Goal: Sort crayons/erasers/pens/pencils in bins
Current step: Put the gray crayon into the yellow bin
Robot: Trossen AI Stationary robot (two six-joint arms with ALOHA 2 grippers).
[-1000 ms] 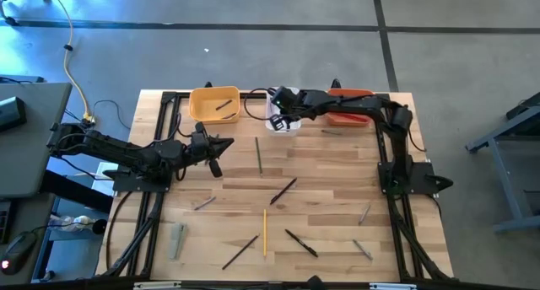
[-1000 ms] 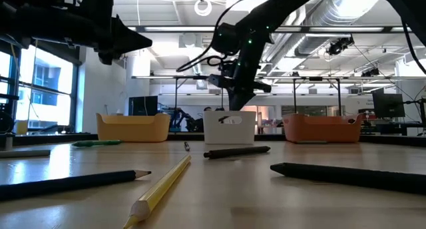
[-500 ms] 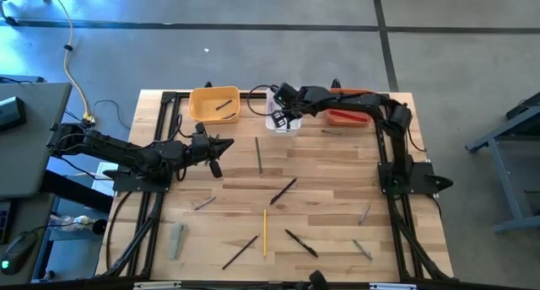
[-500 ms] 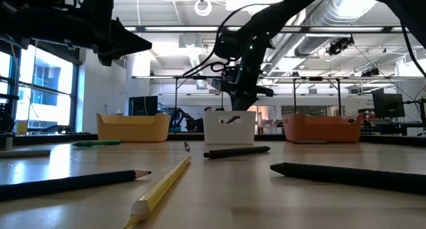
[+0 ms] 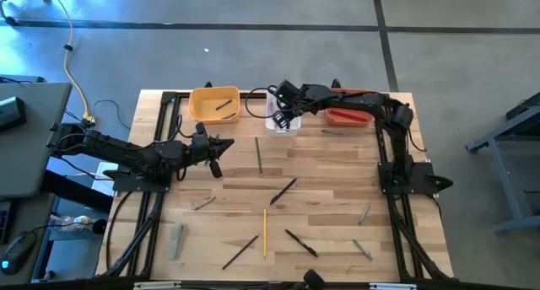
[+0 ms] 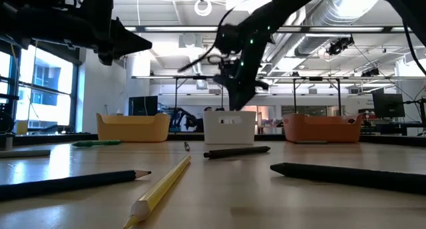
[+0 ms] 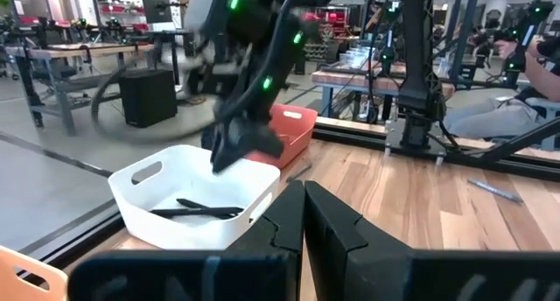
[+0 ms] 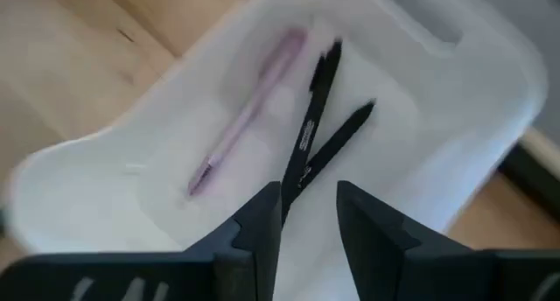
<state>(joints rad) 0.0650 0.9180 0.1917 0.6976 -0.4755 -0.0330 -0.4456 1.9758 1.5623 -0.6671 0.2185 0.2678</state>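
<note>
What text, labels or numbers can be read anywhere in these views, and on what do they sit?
None can be read.
Black pen in the white bin, under the right end effector: a small printed band on the barrel, too blurred to read.
Bins, pencils and table: no lettering visible.
Room behind the table: monitors and equipment, nothing legible.
</note>
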